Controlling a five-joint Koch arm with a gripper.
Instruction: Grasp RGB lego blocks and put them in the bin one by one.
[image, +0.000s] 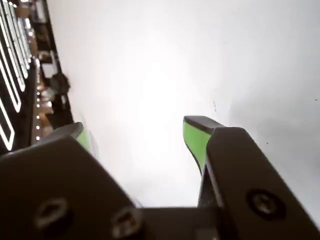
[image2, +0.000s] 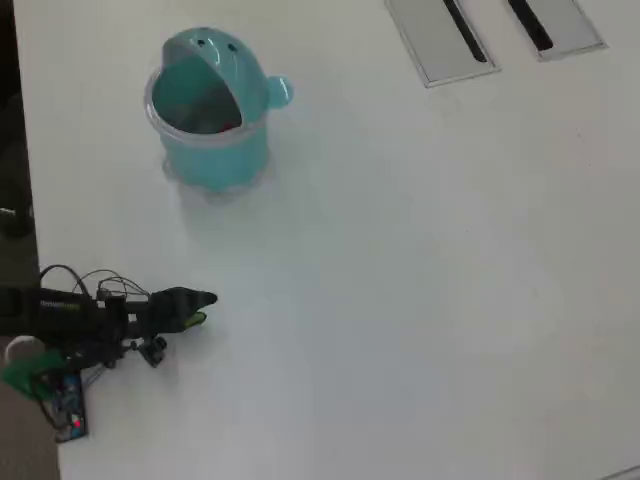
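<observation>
While pincer (image: 140, 132) gapes empty | bin (image2: 215, 150) well apart | grey panels (image2: 435, 40) far corner

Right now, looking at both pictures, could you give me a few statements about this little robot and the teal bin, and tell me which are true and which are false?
1. The bin stands upright on the white table. True.
2. The gripper is holding a red block. False: the wrist view shows nothing between its green-padded fingers.
3. Lego blocks lie scattered on the open table. False: none shows on it.
4. Two grey panels with black strips sit at the top of the overhead view. True.
5. The gripper is touching the bin. False: it is well apart from it.
</observation>
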